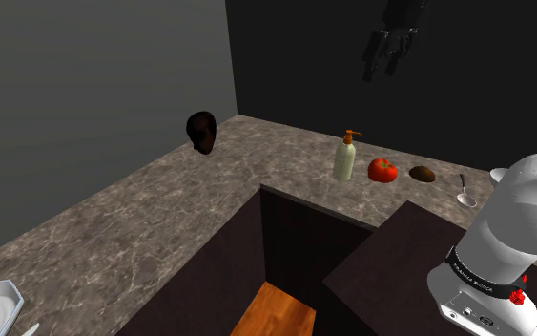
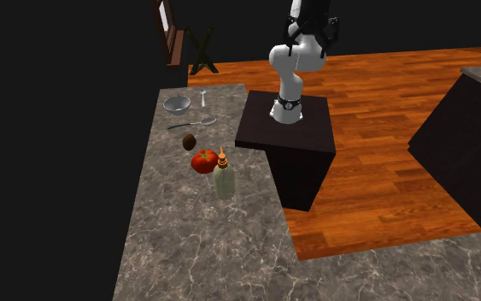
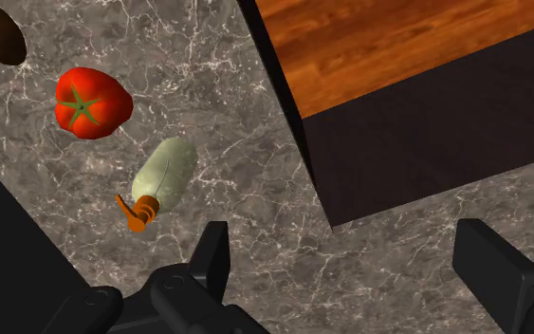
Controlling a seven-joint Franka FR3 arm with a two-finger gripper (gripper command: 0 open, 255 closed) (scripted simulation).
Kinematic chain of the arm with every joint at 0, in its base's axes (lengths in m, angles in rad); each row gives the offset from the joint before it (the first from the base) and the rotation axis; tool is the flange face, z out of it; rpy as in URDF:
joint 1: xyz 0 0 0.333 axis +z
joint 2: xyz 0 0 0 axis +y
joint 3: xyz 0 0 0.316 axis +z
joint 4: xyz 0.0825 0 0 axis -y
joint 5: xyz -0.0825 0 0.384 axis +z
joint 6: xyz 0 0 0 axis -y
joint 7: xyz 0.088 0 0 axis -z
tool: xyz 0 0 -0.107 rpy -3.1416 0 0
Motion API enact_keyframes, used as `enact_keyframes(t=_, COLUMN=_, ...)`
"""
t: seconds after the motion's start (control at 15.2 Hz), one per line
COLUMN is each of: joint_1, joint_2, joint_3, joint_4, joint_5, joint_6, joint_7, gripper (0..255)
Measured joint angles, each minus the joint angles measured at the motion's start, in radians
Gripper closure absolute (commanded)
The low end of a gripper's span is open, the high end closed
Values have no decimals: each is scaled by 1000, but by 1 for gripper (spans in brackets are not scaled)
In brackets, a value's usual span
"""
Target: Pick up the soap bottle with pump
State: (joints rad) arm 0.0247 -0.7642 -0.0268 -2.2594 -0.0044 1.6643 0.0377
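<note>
A pale green soap bottle (image 1: 345, 160) with an orange pump stands upright on a marbled grey-brown countertop (image 1: 161, 220), just beside a red tomato (image 1: 382, 171). A small brown oval object (image 1: 423, 174) lies beyond the tomato. The black gripper (image 1: 379, 72) hangs high above the counter, well apart from the bottle, its two fingers spread wide and holding nothing. The arm's dark box stand (image 1: 400, 258) sits beside the counter.

Tomato (image 1: 382, 170), brown lump (image 1: 423, 174), spoon (image 1: 464, 196) on countertop (image 1: 161, 220)
</note>
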Motion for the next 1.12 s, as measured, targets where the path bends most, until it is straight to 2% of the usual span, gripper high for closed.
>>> enact_keyframes(t=0.2, joint_1=-4, joint_2=17, joint_3=-18, joint_4=-16, joint_5=-6, joint_6=30, joint_7=-18, gripper=0)
enact_keyframes(t=0.53, joint_1=-20, joint_2=105, joint_3=-93, joint_4=-61, joint_5=-25, joint_6=152, joint_7=-94, gripper=0)
enact_keyframes(t=1.12, joint_1=-30, joint_2=361, joint_3=-226, joint_4=-42, joint_5=-13, joint_6=364, joint_7=-242, gripper=0)
